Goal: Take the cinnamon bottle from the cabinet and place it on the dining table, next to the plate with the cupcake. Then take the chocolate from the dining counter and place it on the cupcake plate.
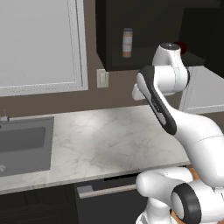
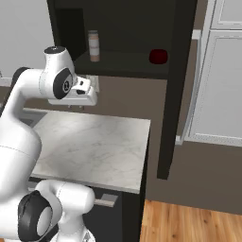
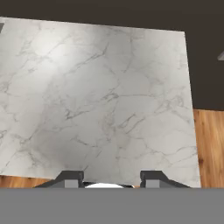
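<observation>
Cinnamon bottle (image 1: 127, 42) stood upright in the recess of the dark cabinet (image 1: 144, 33), on its shelf, w/ nothing touching it. Right base view gave the same bottle at the shelf's left end and, further right on that shelf, a small dark-red round obj (image 2: 158, 56) well apart from it; in left base view that red obj was just a sliver behind the arm's upper joint.

Left base view showed the sink (image 1: 22, 142) set in the marbled counter (image 1: 100, 140), a pale cupboard door above it and a wall switch plate (image 1: 102, 78) under the cabinet. Right base view showed the wood floor (image 2: 189, 220) and pale cupboard doors (image 2: 220, 80) right of the cabinet.

Gripper (image 3: 111, 177) pointed down over the bare counter, below the cabinet shelf, far from the bottle. Hand view showed its two fingertips (image 3: 70, 177) over the marble w/ the floor past the counter's edge. Jaws were wide open, gripping nothing.
</observation>
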